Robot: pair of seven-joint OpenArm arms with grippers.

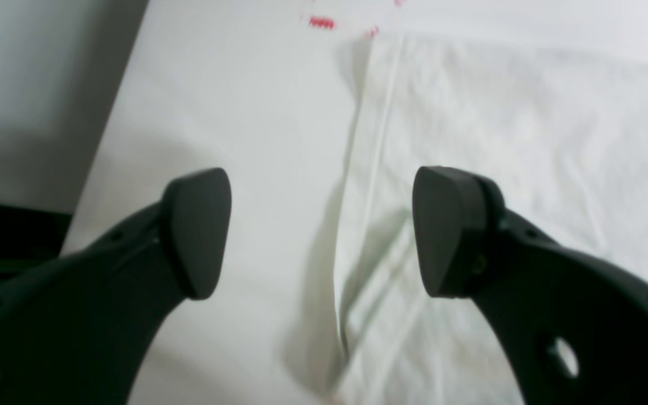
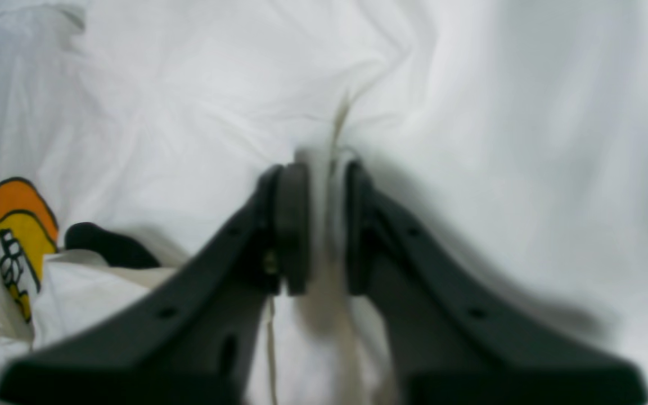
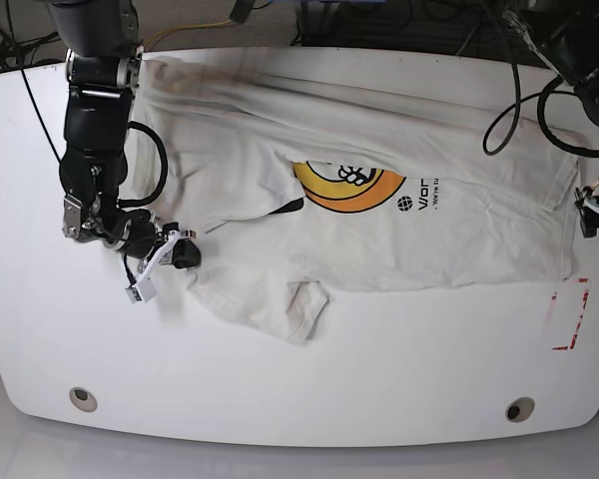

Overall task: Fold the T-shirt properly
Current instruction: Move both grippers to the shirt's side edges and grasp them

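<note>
The white T-shirt (image 3: 379, 230) lies spread and wrinkled across the white table (image 3: 299, 379), its orange-and-black graphic (image 3: 347, 186) facing up. My right gripper (image 3: 184, 254) is at the shirt's left edge. In the right wrist view the right gripper (image 2: 318, 225) is shut on a pinched fold of white shirt fabric (image 2: 358, 84), with the graphic (image 2: 14, 225) at the far left. My left gripper (image 3: 587, 212) is at the shirt's right edge. In the left wrist view the left gripper (image 1: 324, 233) is open and empty, straddling the hem of the shirt (image 1: 498, 124) above the table (image 1: 228, 112).
Red tape marks (image 3: 569, 317) sit on the table near the shirt's lower right corner and show in the left wrist view (image 1: 322, 22). Cables (image 3: 509, 100) hang at the back right. The table's front edge has two round holes (image 3: 80, 397).
</note>
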